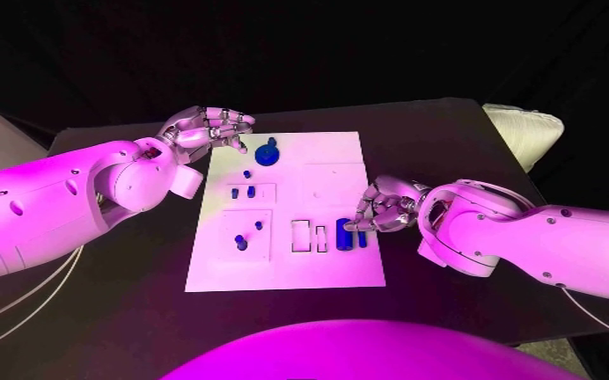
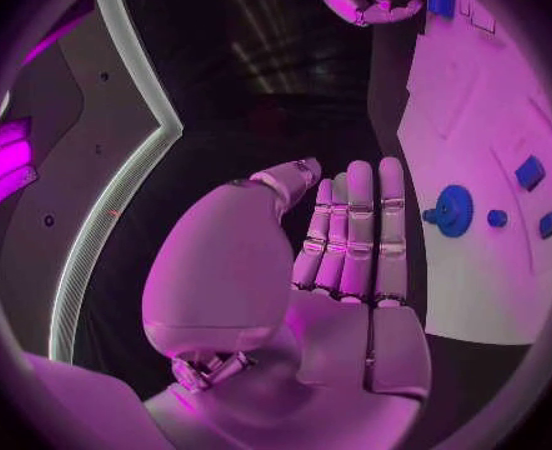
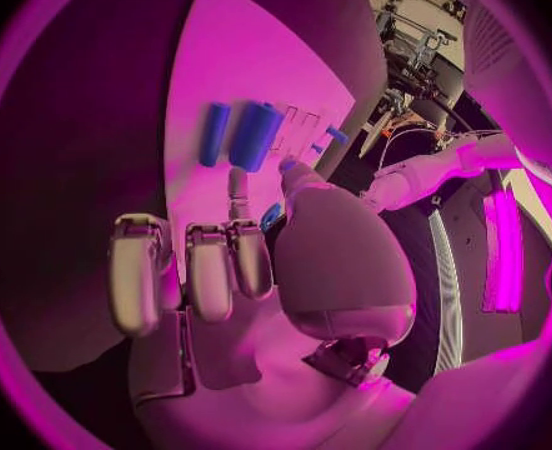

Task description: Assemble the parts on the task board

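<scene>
Beside the task board, the left hand hovers part open, fingers bent and empty; the right hand curls empty near two blue parts.

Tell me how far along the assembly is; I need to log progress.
Partly done, as far as I can tell: two blue pegs lie beside the slots near the right robot hand, which hovers beside them. The left robot hand is part open and holds nothing. The blue gear and small parts lie on the task board.

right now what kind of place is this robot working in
Probably a robotics lab or demo bench: a black table under a dark backdrop, a white task board with slots and small blue parts, and equipment racks behind in the right wrist view.
</scene>
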